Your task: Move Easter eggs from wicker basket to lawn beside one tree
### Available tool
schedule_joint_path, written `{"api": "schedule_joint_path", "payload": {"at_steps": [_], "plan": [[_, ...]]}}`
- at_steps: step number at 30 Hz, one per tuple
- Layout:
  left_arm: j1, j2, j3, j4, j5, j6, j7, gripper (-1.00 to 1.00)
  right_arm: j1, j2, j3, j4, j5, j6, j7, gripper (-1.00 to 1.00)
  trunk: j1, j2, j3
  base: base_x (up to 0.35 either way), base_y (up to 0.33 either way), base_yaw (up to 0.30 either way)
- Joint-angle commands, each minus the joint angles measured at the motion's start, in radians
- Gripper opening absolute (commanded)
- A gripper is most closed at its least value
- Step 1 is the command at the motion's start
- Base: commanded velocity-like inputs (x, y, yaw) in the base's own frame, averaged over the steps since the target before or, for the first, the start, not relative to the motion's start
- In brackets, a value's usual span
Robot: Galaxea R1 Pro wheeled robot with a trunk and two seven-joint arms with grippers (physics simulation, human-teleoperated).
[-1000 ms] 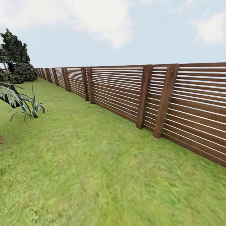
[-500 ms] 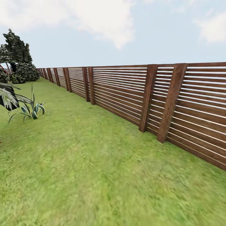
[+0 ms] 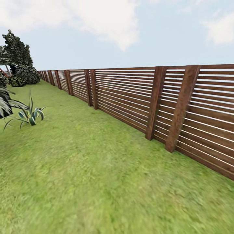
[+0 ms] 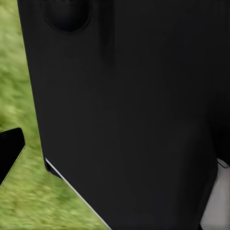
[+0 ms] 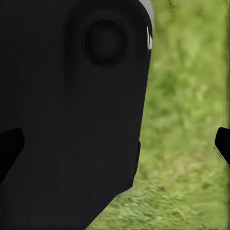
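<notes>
Lawn (image 3: 97, 169): bright green, mottled grass across the whole foreground of the head view, running back to the far corner of the garden. Blurred grass also lies beyond each pincer in both wrist views.

Fence (image 3: 130, 97): brown wood, horizontal slats between thick upright posts, bordering the lawn on the right side and receding toward the far left. Two posts stand close together near the right edge.

Spiky plant (image 3: 29, 116): small, with striped green-and-white leaves, standing on the lawn at the left edge, well apart from the fence. A larger frond (image 3: 6, 104) overlaps it from the picture's edge.

Dark conifer (image 3: 16, 52): narrow, at the far end of the lawn, with low dark bushes (image 3: 24, 75) at its foot.

Sky: pale blue with white cloud.

Left pincer: a dark finger tip (image 4: 9, 151) shows at the picture's edge, close against a large black body panel (image 4: 129, 110). Opening and hold: cannot tell.

Right pincer (image 5: 120, 143): two dark finger tips show at opposite picture edges, one against a black panel (image 5: 72, 120); spread wide, nothing between them.
</notes>
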Motion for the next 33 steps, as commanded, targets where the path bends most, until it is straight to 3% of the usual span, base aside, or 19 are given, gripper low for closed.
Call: {"api": "schedule_joint_path", "payload": {"at_steps": [1, 20, 33], "plan": [[0.001, 0.000, 0.000, -0.002, -0.001, -0.001, 0.001, 1.00, -0.001, 0.000, 0.000, 0.002, 0.007, 0.000, 0.000, 1.00, 0.001, 0.000, -0.001, 0.335, 0.000, 0.000], [0.000, 0.000, 0.000, -0.002, -0.001, -0.001, 0.001, 1.00, -0.001, -0.001, 0.000, 0.002, 0.007, 0.000, 0.000, 1.00, 0.001, 0.000, -0.001, 0.336, 0.000, 0.001], [0.001, 0.001, 0.000, -0.003, -0.001, -0.001, 0.001, 1.00, -0.001, 0.000, -0.001, 0.002, 0.007, 0.000, 0.000, 1.00, 0.001, 0.000, -0.001, 0.336, 0.000, 0.098]]}}
